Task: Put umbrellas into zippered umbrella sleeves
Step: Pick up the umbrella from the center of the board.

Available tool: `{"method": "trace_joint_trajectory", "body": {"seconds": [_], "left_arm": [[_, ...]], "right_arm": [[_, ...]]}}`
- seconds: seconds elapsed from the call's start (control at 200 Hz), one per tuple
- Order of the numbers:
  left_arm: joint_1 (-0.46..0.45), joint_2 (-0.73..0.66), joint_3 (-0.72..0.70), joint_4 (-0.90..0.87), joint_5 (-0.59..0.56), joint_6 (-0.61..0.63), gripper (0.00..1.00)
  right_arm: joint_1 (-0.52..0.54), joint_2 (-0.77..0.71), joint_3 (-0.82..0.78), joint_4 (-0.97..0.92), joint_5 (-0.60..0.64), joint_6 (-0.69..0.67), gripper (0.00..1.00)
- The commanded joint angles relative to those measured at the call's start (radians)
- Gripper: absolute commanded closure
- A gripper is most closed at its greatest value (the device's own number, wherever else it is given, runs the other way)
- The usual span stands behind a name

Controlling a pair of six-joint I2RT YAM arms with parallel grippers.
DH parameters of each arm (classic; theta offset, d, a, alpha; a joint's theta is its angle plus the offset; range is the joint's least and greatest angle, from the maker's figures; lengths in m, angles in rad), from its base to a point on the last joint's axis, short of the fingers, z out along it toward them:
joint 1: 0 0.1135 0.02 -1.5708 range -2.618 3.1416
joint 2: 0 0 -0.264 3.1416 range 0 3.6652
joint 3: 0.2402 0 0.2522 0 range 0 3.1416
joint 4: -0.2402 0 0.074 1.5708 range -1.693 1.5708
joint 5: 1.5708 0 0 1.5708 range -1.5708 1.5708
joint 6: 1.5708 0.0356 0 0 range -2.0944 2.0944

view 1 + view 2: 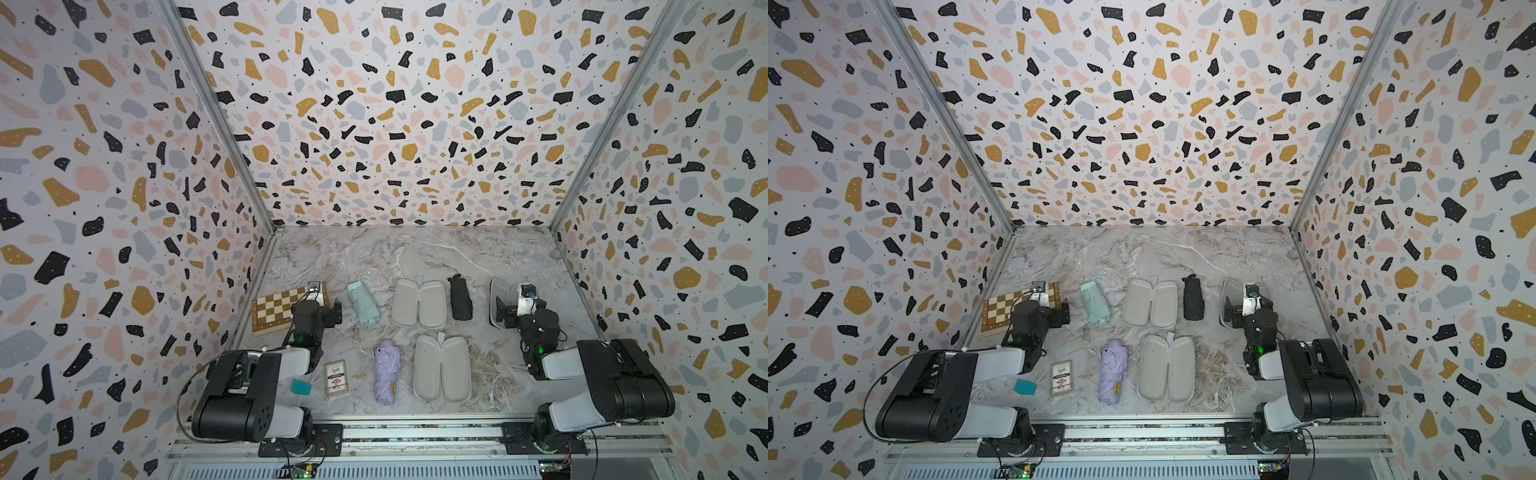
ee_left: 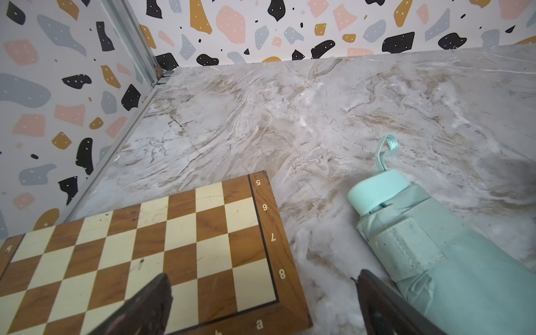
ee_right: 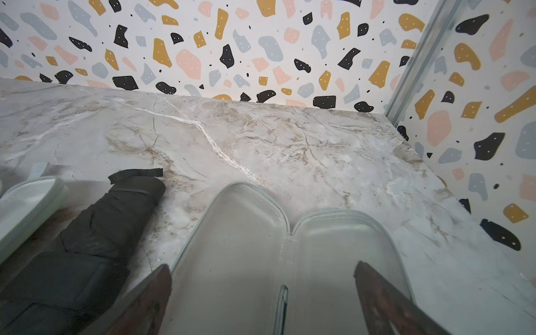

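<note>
The middle sleeve (image 1: 419,307) lies unzipped on the bench (image 1: 415,257). Just left of it is the mint umbrella (image 1: 362,302), and just right the black umbrella (image 1: 460,298). Nearer the robot lie a second sleeve (image 1: 442,368) and, leftward, the lilac umbrella (image 1: 386,372). The third sleeve (image 3: 240,246), farther right, sits under the released, empty right jaws. The left jaws, also released, hover far left over the corner of the chessboard box (image 1: 272,309).

Both top views look down from high over the near edge onto the whole grey marbled tabletop (image 1: 415,257). Each wrist camera peers forward, low and close: beyond the left gripper (image 2: 261,278), a checkered wooden chessboard box (image 2: 145,246) and a mint green fabric umbrella (image 2: 464,275); under the right gripper (image 3: 262,265), an open grey-lined clamshell sleeve (image 3: 232,246).
</note>
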Motion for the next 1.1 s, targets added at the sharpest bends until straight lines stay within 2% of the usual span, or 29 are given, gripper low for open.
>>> {"method": "trace_joint_trajectory", "body": {"seconds": [0.0, 1.096], "left_arm": [[0.008, 0.008, 0.020, 0.042, -0.004, 0.011, 0.01], [0.008, -0.003, 0.007, 0.057, 0.001, 0.014, 0.01]], "right_arm": [[0.006, -0.003, 0.013, 0.023, 0.006, -0.009, 0.00], [0.004, -0.006, 0.012, 0.025, 0.009, -0.007, 0.00]]}}
